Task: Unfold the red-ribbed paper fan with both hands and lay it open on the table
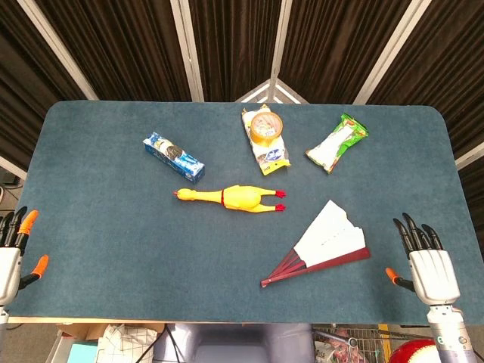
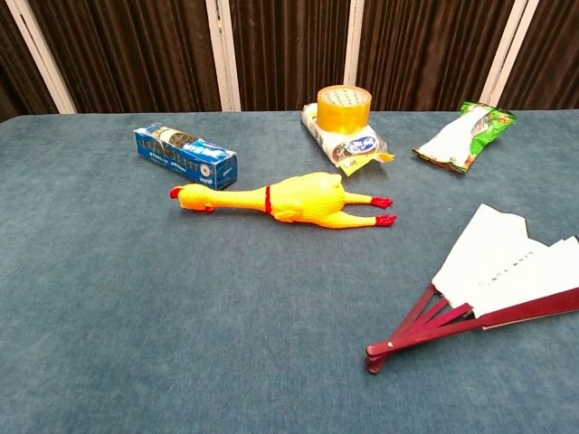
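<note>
Head view, near edge of the table: the left hand sits at 8 o'clock, off the table's left corner, fingers apart and pointing up-frame, holding nothing. The right hand sits at 4 o'clock by the right corner, fingers extended side by side, thumb out to the side, holding nothing. Neither hand appears in the chest view.

Just left of the right hand, at 5 o'clock from the table centre, lies the fan, flat on the blue cloth and partly spread: white paper leaves toward 2 o'clock, red ribs converging on the pivot at 8 o'clock. The chest view shows the same fan at its right edge, ribs fanned apart near the pivot, untouched by either hand.

Centre: a yellow rubber chicken lies on its side, head at 9 o'clock, red feet at 3 o'clock, apart from the fan.

Farther, at 10 o'clock from the chicken: a blue box, lying slantwise.

Far row, 12 to 2 o'clock: a tape roll resting on a flat packet; beside these, a green-and-white snack bag.
</note>
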{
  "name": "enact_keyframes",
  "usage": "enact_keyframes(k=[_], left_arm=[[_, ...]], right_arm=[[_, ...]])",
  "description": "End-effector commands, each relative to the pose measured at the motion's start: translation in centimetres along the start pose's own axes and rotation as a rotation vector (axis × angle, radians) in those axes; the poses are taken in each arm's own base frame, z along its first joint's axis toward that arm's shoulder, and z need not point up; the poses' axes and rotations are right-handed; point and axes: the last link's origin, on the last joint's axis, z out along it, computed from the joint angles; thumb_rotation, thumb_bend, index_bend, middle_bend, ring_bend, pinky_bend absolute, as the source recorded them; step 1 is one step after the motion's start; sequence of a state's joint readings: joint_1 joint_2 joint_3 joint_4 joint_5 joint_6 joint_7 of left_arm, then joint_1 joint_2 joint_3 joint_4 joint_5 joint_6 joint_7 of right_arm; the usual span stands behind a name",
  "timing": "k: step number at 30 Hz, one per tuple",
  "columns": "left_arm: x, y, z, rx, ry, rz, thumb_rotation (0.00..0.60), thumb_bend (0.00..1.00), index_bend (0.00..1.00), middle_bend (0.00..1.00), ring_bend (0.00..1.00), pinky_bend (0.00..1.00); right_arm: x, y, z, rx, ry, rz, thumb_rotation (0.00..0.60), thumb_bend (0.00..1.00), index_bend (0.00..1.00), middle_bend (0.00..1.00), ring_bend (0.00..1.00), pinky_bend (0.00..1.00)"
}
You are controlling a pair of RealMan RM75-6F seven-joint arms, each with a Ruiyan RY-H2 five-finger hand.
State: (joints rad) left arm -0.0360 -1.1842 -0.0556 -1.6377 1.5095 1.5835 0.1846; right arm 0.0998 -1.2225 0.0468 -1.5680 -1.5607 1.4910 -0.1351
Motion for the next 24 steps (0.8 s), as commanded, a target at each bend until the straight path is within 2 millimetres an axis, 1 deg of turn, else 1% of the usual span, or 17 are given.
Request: enact_keyframes(k=[1,8,13,18,21,24], left_arm=[[0.1,-0.1,-0.1,0.001,-0.001,0.001,0.600,0.43,0.03,0.00,0.00,0.00],[0.6,0.2,-0.5,-0.013,0.024,-0.011,0.600,0.43,0.03,0.00,0.00,0.00],[0.5,0.3,-0.7,-0.020,0.015,-0.016,0.600,0.43,0.03,0.00,0.00,0.00],[0.3,0.2,-0.6,-0.011,-0.005,-0.013,0.600,0.43,0.03,0.00,0.00,0.00],[0.4,0.4,-0.6,-0.019,0.005,-0.017,0.600,0.43,0.03,0.00,0.00,0.00],[0.2,0.3,-0.7,-0.022,-0.011,-0.012,0.600,0.43,0.03,0.00,0.00,0.00]], right_arm=[[0.0,0.0,0.1,0.000,-0.002,0.002,0.600,0.18,0.07,0.06,0.21,0.14],[0.0,-0.3,0.1,0.015,0.001,-0.004,0.600,0.18,0.07,0.06,0.22,0.14],[-0.3,-0.6,0.1,0.023,-0.018,0.018,0.600,0.18,0.07,0.06,0.21,0.14],[-1.1,-1.3,-0.1,0.047,-0.058,0.034,0.600,0.18,0.13,0.06,0.22,0.15],[-1.5,-1.8,-0.1,0.058,-0.067,0.028,0.600,0.18,0.19,0.06,0.21,0.14],[-2.3,-2.9,-0.1,0.080,-0.068,0.054,0.600,0.18,0.23,0.06,0.21,0.14]])
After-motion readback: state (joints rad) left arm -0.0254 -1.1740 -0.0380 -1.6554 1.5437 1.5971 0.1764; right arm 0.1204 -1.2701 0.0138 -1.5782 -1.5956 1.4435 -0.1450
